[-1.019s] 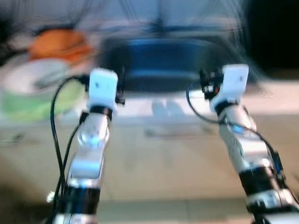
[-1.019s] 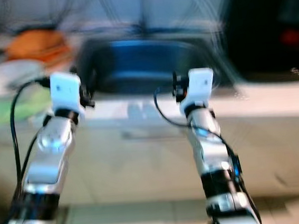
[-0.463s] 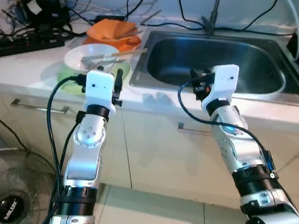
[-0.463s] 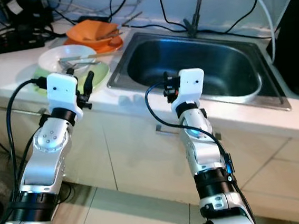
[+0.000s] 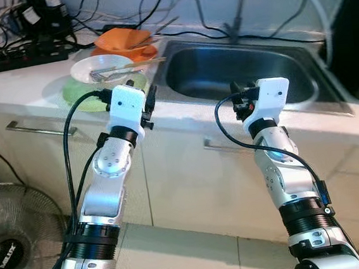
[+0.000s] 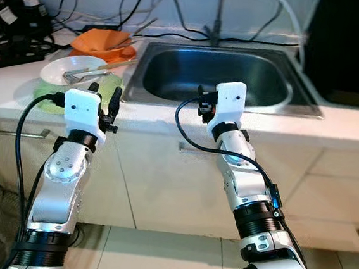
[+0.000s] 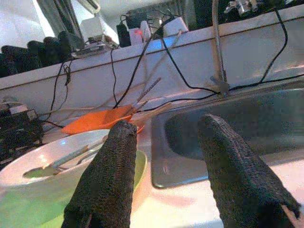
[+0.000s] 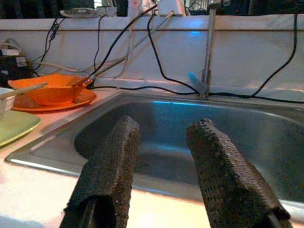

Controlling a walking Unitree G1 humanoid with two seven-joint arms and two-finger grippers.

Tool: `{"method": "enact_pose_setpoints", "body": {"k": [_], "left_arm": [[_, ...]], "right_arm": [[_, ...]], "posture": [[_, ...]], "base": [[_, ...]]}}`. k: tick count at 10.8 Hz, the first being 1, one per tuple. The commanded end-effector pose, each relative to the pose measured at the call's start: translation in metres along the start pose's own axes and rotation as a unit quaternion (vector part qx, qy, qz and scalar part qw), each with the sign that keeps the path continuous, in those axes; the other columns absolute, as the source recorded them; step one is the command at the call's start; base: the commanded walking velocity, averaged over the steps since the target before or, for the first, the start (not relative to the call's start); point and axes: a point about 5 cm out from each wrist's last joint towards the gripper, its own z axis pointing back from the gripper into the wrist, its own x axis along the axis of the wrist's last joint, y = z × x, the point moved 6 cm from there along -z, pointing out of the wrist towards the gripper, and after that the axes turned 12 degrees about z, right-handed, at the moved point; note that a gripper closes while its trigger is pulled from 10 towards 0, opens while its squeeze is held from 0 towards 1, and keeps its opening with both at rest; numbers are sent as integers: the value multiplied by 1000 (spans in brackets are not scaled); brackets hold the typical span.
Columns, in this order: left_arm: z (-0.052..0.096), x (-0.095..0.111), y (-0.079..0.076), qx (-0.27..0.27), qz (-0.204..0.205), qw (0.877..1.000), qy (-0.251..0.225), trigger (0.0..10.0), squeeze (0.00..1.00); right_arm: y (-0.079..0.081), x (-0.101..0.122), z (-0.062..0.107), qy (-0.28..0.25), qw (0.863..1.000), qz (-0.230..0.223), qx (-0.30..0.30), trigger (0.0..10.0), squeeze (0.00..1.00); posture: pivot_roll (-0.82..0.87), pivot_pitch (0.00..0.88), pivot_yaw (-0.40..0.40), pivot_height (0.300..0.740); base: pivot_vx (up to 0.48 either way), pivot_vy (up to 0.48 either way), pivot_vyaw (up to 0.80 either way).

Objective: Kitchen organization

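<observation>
before sink (image 5: pixel 238 78): both grippers apart, prob. empty

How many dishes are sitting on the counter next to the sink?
4: a green plate with a white bowl stacked on it, and behind them an orange bowl on an orange plate. More may be hidden underneath.

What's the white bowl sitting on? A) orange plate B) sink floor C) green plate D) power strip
C, the white bowl with utensils in it rests on the green plate on the counter left of the sink; the orange plate lies behind it.
</observation>
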Motion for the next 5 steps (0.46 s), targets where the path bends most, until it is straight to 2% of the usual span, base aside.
{"method": "enact_pose_setpoints", "body": {"k": [1, 3, 5], "left_arm": [[1, 2, 0, -3, -5, 1000, -2, 10000, 0], [1, 0, 1, -1, -8, 1000, 3, 10000, 0], [2, -1, 1, 0, -9, 1000, 4, 10000, 0]], "right_arm": [[-1, 3, -2, -3, 1000, -1, 0, 10000, 0], [-2, 2, -2, -1, 1000, -4, -3, 10000, 0], [-4, 1, -2, -1, 1000, -6, -5, 10000, 0]], "posture": [[-49, 41, -51, 740], [-48, 39, -54, 740], [-50, 36, -54, 740]], "base": [[0, 0, 0], [0, 0, 0], [274, 0, 0]]}}
